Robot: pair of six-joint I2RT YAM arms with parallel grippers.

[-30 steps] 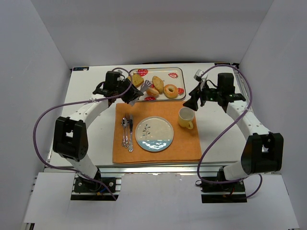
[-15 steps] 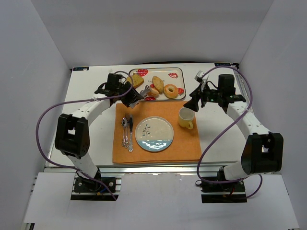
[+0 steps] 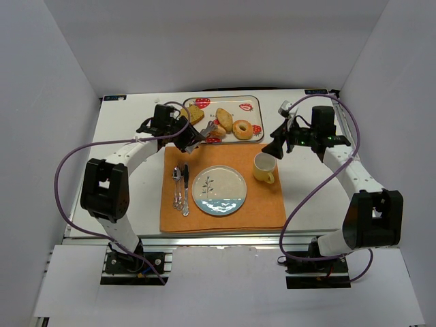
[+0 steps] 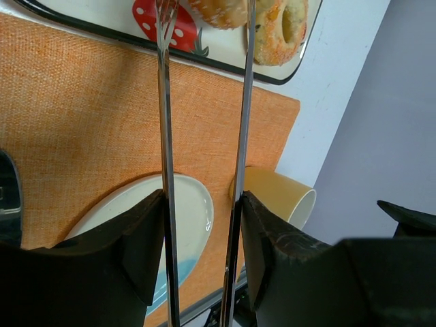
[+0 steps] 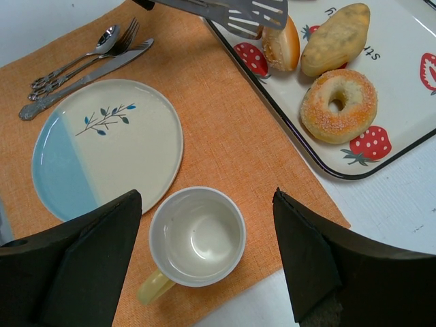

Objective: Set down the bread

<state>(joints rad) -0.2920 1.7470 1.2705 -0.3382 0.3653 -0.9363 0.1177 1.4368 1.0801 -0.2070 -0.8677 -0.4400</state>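
Two bread rolls lie on the strawberry tray [image 3: 252, 102]: a long oval one [image 3: 224, 116] [image 5: 336, 39] and a shorter round one [image 3: 218, 129] [image 5: 285, 44]. My left gripper [image 3: 189, 136] [image 4: 202, 197] is part open, holding metal tongs [image 3: 204, 129] [image 4: 163, 136], its fingers pressing the two arms, which stand apart. The tongs' slotted blades [image 5: 238, 13] reach the round roll's left side; contact cannot be told. My right gripper [image 3: 272, 148] [image 5: 206, 197] hangs open above the cup [image 3: 263, 167] [image 5: 197, 236], holding nothing.
A bagel [image 3: 242, 129] [image 5: 338, 106] and a toast slice [image 3: 194, 114] share the tray. On the orange placemat [image 3: 266, 204] are a blue-and-cream plate [image 3: 219, 191] [image 5: 107, 146] and, left of it, cutlery [image 3: 180, 187] [image 5: 82, 61].
The left arm has lowered the tongs slightly, and the tongs' arms have spread a little wider. The right arm has not moved.
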